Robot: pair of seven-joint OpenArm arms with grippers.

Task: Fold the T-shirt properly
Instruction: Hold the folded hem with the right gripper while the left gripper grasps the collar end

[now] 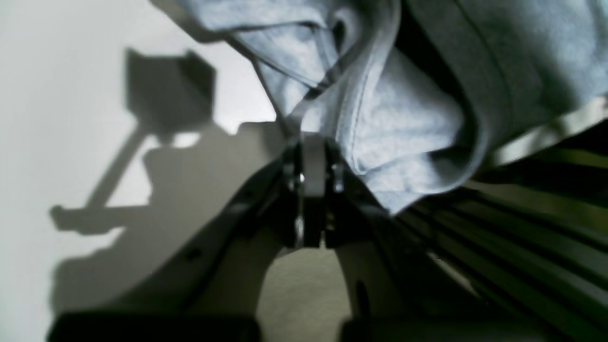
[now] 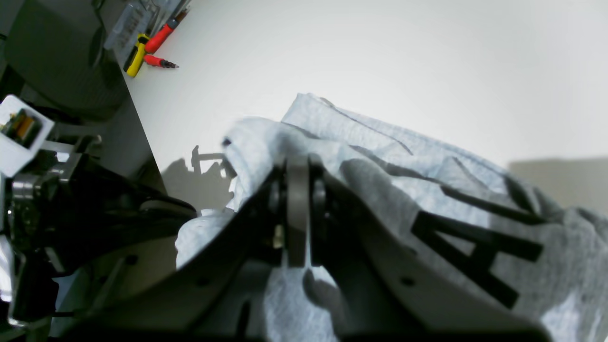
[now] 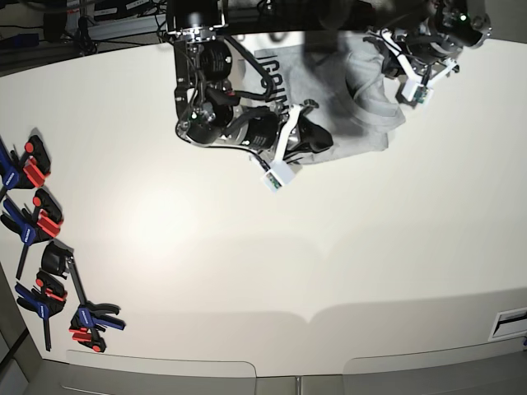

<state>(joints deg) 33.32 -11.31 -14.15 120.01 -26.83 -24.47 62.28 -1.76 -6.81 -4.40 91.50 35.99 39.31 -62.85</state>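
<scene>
Bright overhead lighting, soft glare patch on the white table [image 3: 165, 222], hard arm shadow on the table in left wrist view, wrist views blurred, near parts out of focus, base view corners bowed.

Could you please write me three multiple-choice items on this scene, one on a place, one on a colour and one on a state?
1. Where on the table does the T-shirt lie in the base view?
A. at the far edge, between the arms
B. in the middle
C. at the near edge

2. What colour is the lettering on the T-shirt?
A. red
B. black
C. green

3. How does the left end effector stand?
A. wide open above the table
B. shut on the T-shirt
C. shut on a clamp

Answers:
1 A: the grey cloth lies at the top of the base view, between both arms.
2 B: the right wrist view shows black block letters on grey cloth.
3 B: the left wrist view shows a fold of cloth running into the closed tips.
</scene>
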